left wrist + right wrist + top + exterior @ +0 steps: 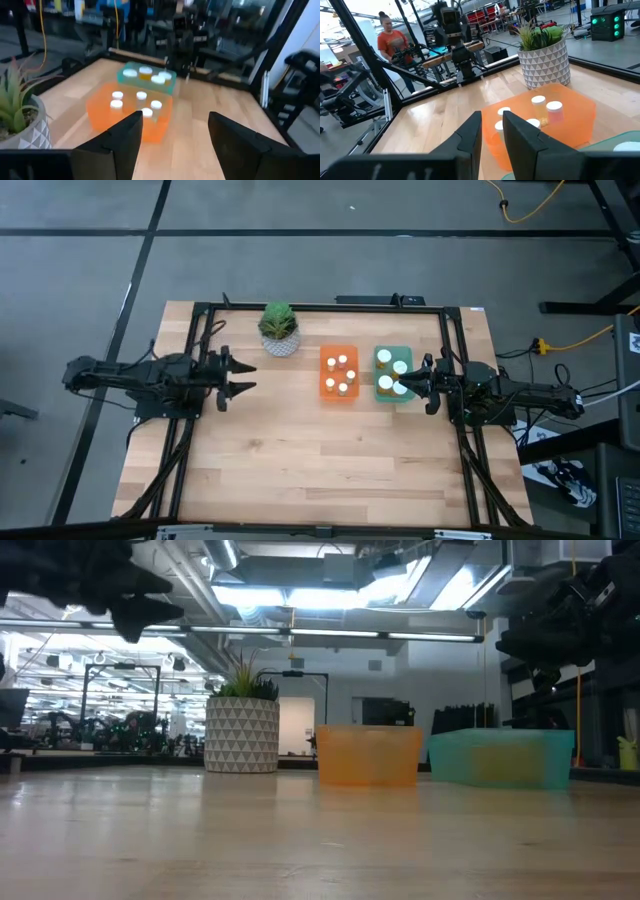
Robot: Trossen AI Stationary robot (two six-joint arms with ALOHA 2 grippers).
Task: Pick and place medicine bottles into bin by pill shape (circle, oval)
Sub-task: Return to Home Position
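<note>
The medicine bottles, amber with white caps, stand upright in two bins. Several are in the orange bin (339,372) and several in the green bin (393,373); both bins also show in the left wrist view (131,107) (146,75). My left gripper (248,376) hangs open and empty over the table's left part, well left of the bins, pointing toward them (172,130). My right gripper (412,385) hovers at the green bin's right rim, its fingers a narrow gap apart with nothing between them (491,117).
A green plant in a white patterned pot (279,330) stands on the table at the far side, left of the orange bin. A dark frame (320,307) runs around the table. The wooden top (320,450) near the front edge is bare. A person (390,42) stands beyond the table.
</note>
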